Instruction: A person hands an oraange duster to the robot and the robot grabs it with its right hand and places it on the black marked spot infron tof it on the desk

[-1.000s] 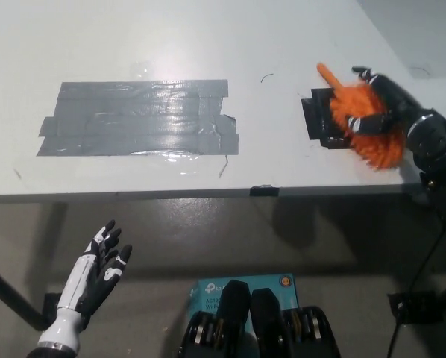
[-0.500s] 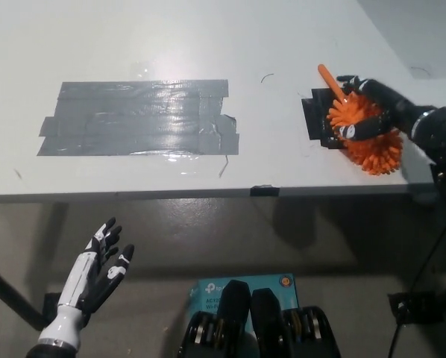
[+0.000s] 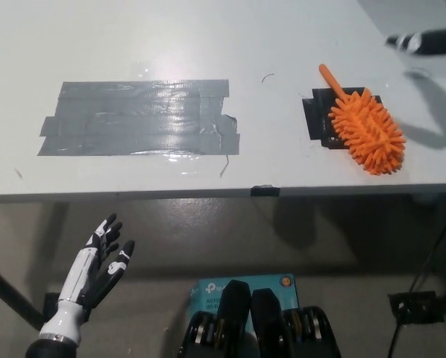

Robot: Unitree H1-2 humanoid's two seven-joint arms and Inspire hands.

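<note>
Orange duster (image 3: 366,134) lies on the desk (image 3: 208,37), partly over the black marked spot (image 3: 318,119) — nothing grips it. Right hand (image 3: 428,42) at upper right edge, blurred — grip state indeterminate; left hand (image 3: 98,267) spread and empty below the desk.

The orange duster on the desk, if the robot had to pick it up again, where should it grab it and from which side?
Probably by the bristly head of the orange duster, from above with the right hand. The head lies flat over the black marked spot and is broad; the thin handle, pointing up-left away from the desk's front edge, offers little to grip. The left hand rests open below the desk.
</note>
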